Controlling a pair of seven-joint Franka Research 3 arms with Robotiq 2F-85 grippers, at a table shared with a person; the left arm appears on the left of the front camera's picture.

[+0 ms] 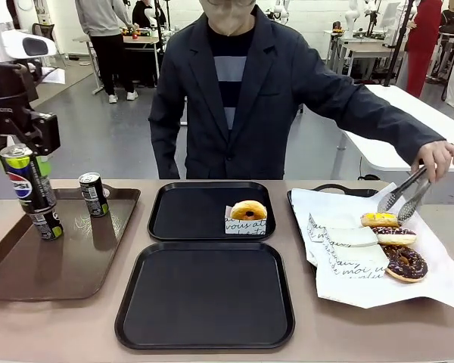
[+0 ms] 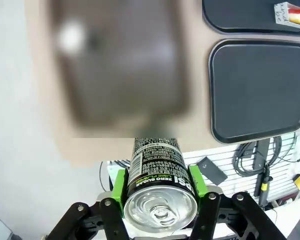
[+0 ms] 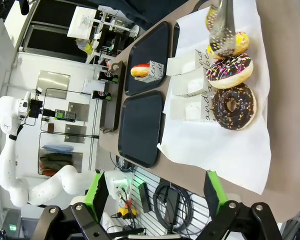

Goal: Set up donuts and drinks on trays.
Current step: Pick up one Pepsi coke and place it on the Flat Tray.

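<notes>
Left gripper [image 2: 160, 186]: black linkage frame, silver screw heads at each joint, bright green pads on both fingers [image 2: 120, 186].
Right gripper [image 3: 154, 196]: same black links with round bolts at the pivots, green pads lining its fingers [image 3: 96, 192].
Person [image 1: 234, 91]: dark blazer with long sleeves, worn buttoned over a dark jumper with a pale grey chest stripe.

You're working in a robotics lab: an open hall with a grey floor [image 1: 98, 136], white work tables [image 1: 378, 155] behind the person [image 1: 234, 98] facing you, another person [image 1: 106, 38] standing by a far table [image 1: 140, 39], and cables [image 2: 250, 157] hung on a slotted panel [image 2: 290, 145] at the edge of your surface [image 1: 76, 325].
</notes>
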